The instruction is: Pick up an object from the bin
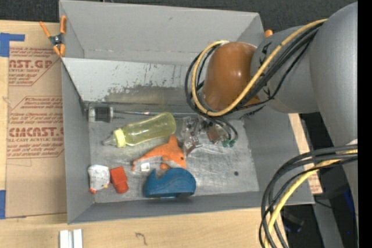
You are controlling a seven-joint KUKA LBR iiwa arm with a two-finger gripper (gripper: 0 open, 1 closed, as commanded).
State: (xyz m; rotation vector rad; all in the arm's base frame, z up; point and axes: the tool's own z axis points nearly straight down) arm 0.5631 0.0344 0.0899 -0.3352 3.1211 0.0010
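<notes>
My gripper (195, 135) hangs low in the middle of the bin, under the arm's wrist. It is just right of a clear yellow bottle (145, 129) that lies on its side, and just above the right end of an orange plastic piece (164, 154). A blue rounded object (169, 183) lies in front of the orange piece, near the front wall. I see nothing held in the gripper.
A small red and white object (108, 178) sits in the front left corner. A black cylinder with a thin rod (102, 114) lies along the back wall at the left. The bin floor to the gripper's right is bare metal. The arm covers the bin's back right part.
</notes>
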